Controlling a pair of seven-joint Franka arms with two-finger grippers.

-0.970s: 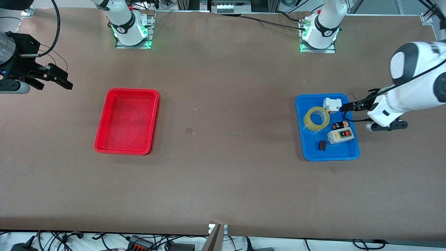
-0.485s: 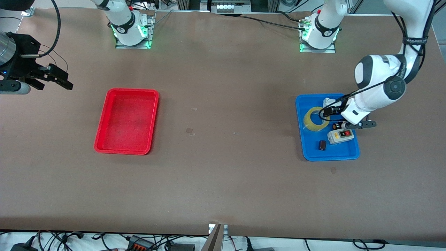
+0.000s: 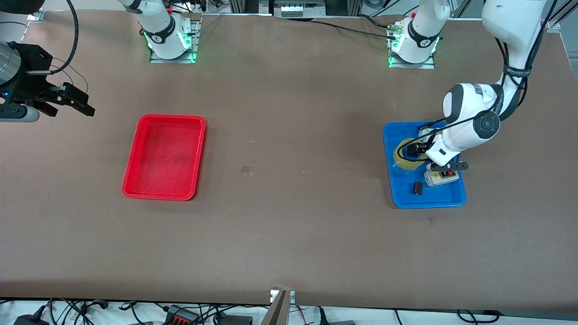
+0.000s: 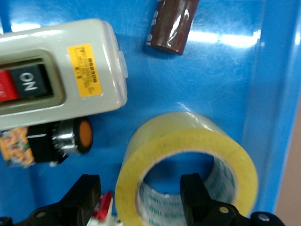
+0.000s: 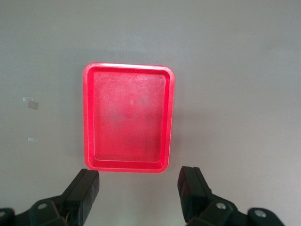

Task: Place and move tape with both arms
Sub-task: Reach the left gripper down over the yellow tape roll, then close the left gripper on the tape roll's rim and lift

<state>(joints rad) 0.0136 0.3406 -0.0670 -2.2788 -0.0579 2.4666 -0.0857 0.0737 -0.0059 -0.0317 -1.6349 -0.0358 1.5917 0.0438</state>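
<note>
The yellow tape (image 3: pixel 400 157) lies flat in the blue tray (image 3: pixel 434 197) at the left arm's end of the table. My left gripper (image 3: pixel 413 149) is low over it and open. In the left wrist view the tape (image 4: pixel 188 141) fills the lower middle, with my left gripper (image 4: pixel 140 197) astride its wall. One finger (image 4: pixel 195 195) is in the hole and the other (image 4: pixel 84 193) is outside the ring. My right gripper (image 3: pixel 76 101) waits open and empty at the right arm's end of the table; it also shows open in the right wrist view (image 5: pixel 138 193).
The blue tray also holds a grey switch box (image 3: pixel 442 177) with a red button, a small dark brown cylinder (image 3: pixel 417 188), a black-and-gold cylinder (image 4: pixel 47 141) and a white block (image 3: pixel 424 132), all close to the tape. A red tray (image 3: pixel 163 156) sits toward the right arm's end.
My left arm has swung in from the table's end over the blue tray, and its gripper has come down onto the tape. The right arm has not moved.
</note>
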